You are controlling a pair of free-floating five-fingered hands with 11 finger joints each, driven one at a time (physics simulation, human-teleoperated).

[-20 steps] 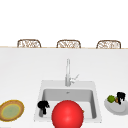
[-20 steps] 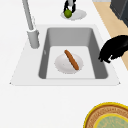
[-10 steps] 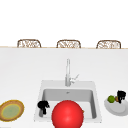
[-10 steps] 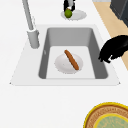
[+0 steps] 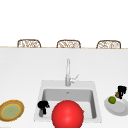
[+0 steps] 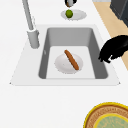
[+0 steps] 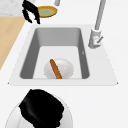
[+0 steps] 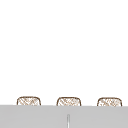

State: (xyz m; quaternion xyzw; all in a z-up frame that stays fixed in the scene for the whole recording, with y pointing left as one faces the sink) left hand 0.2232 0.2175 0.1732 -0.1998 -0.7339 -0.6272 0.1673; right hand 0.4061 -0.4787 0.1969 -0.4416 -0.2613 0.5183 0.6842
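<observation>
Your comparison with the pictures from a second and half a second ago shows a small change: your left hand and the other items sit where they were, but your right hand has risen slightly with the small brown item, so you should read this as the start of a lift, with the item grasped. Your left hand (image 5: 43, 106) hangs over the front-left rim of the sink (image 5: 41, 86), its fingers curled downward and open, with nothing between them; in the left side view it (image 6: 113, 48) hovers above the near wall of the basin, apart from the contents. Your right hand (image 5: 121, 90) stands over the far edge of the white plate (image 5: 119, 109) on the tabletop (image 5: 22, 72) to the right of the sink, just beside a green lime (image 5: 112, 100) and grasping a small brown item whose identity you cannot confirm and lifting it off the plate. In the sink a sausage (image 6: 71, 59) lies diagonally across a white dish (image 6: 61, 67), untouched by either hand. A large red ball (image 5: 67, 114) covers the front of the basin in the front view. A yellow-rimmed woven plate (image 5: 11, 110) rests on the tabletop left of the sink, the faucet (image 5: 67, 72) stands behind the basin, and three wicker chair backs (image 5: 68, 44) line the far edge.
</observation>
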